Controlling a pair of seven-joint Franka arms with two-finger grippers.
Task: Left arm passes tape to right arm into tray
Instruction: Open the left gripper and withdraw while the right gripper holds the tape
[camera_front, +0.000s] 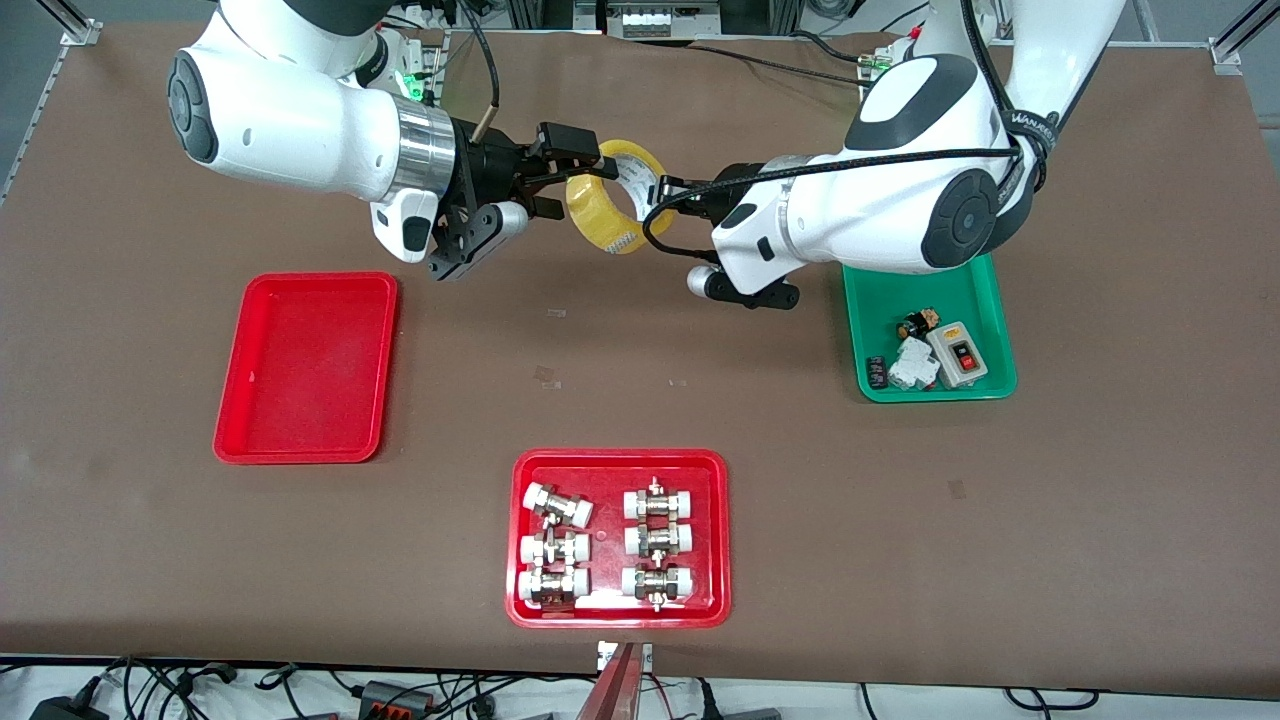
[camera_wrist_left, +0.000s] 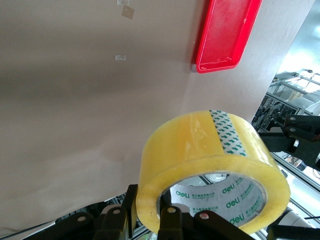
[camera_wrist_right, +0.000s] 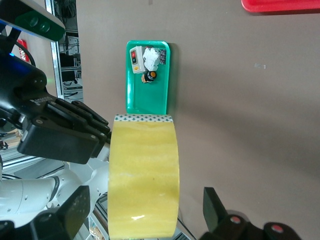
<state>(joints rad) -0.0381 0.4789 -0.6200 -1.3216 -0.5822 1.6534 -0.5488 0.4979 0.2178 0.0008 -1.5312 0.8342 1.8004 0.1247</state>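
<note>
The yellow tape (camera_front: 597, 218) is held up in the air over the table's middle, between the two arms. My left gripper (camera_front: 662, 203) is shut on the roll's wall, one finger inside the core and one outside; in the left wrist view the tape (camera_wrist_left: 210, 145) fills the space at my left gripper (camera_wrist_left: 150, 210). My right gripper (camera_front: 578, 185) is open, with its fingers on either side of the roll and a gap at each; the right wrist view shows the tape (camera_wrist_right: 144, 175) between them at my right gripper (camera_wrist_right: 145, 215). The plain red tray (camera_front: 305, 365) lies empty toward the right arm's end and also shows in the left wrist view (camera_wrist_left: 227, 35).
A green tray (camera_front: 868, 330) with small electrical parts sits under the left arm and shows in the right wrist view (camera_wrist_right: 131, 95). A red tray (camera_front: 620, 456) of white-capped metal fittings lies nearest the front camera. Bare brown table lies between the trays.
</note>
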